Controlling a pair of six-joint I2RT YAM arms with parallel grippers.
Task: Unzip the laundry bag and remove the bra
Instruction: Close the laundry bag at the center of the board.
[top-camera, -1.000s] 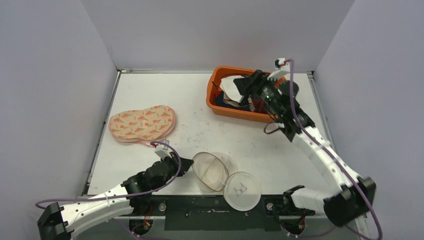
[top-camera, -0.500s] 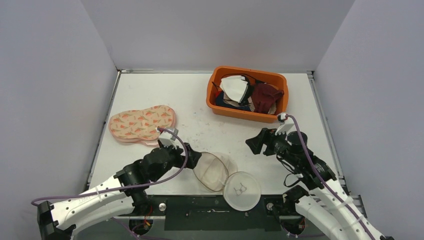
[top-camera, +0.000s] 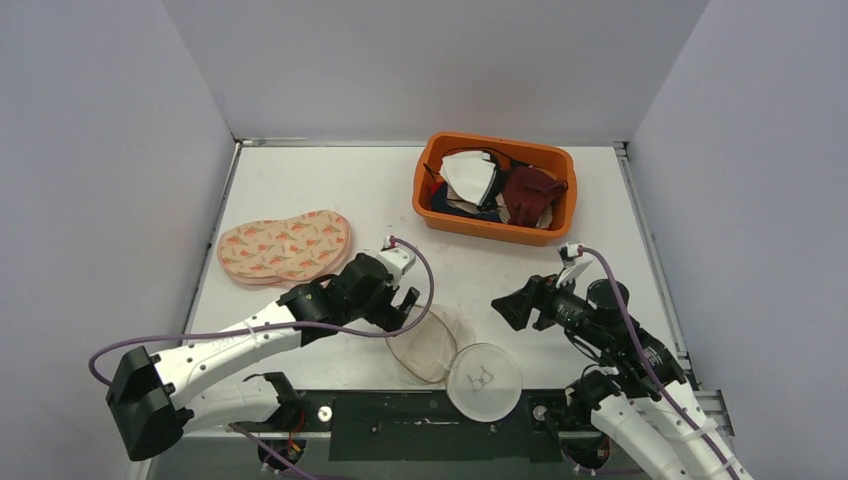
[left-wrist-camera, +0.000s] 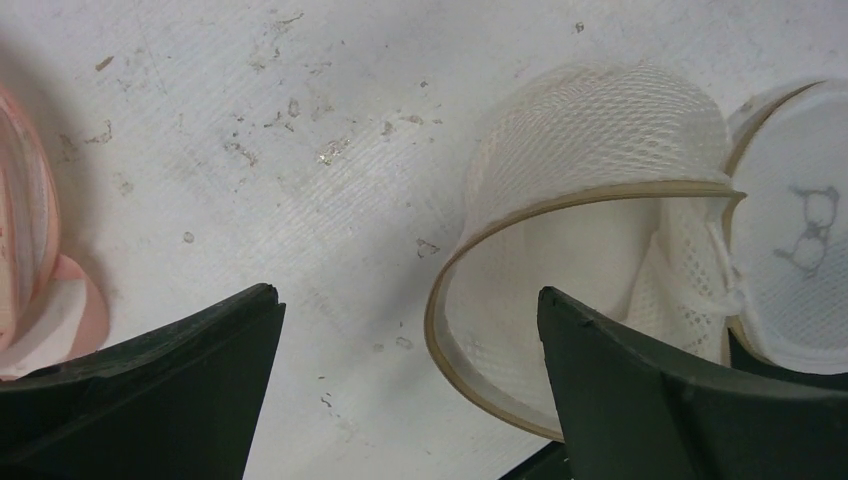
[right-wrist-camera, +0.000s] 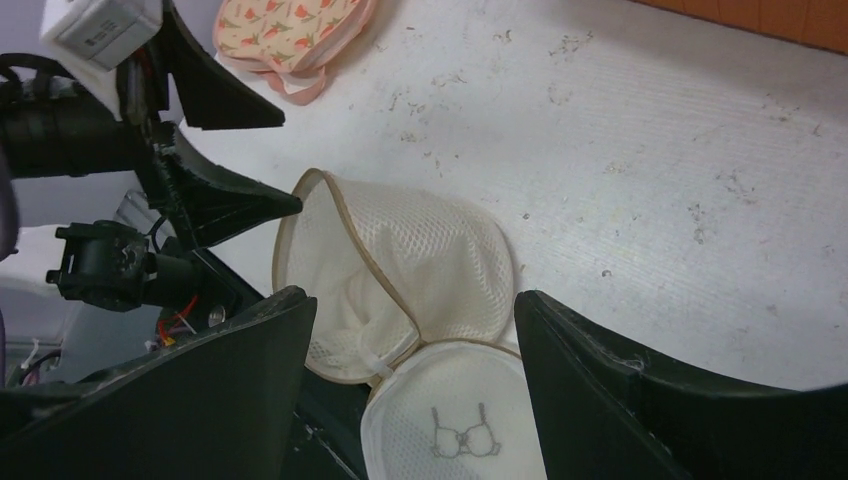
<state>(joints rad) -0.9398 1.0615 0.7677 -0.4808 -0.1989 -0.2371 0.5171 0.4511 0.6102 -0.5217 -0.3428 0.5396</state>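
**Asker:** Where is the bra (top-camera: 285, 247)?

**Me:** Out of the bag, flat on the surface (top-camera: 330, 190). It is off to the left of my left end effector (left-wrist-camera: 408, 295) and a little beyond it, its long axis running left to right.

**Asker:** And the laundry bag (top-camera: 425, 342)?

**Me:** Just right of that same end effector, unzipped, with its open rim turned toward it. Its lid (top-camera: 484, 378) lies against the bag's near right side. Inside I see only mesh.

**Asker:** Your end effectors?

**Me:** Both stand open and empty. My right end effector (top-camera: 508, 305) hangs right of the bag, apart from it. Of my 2 arms, the left is nearer to both bag and bra.
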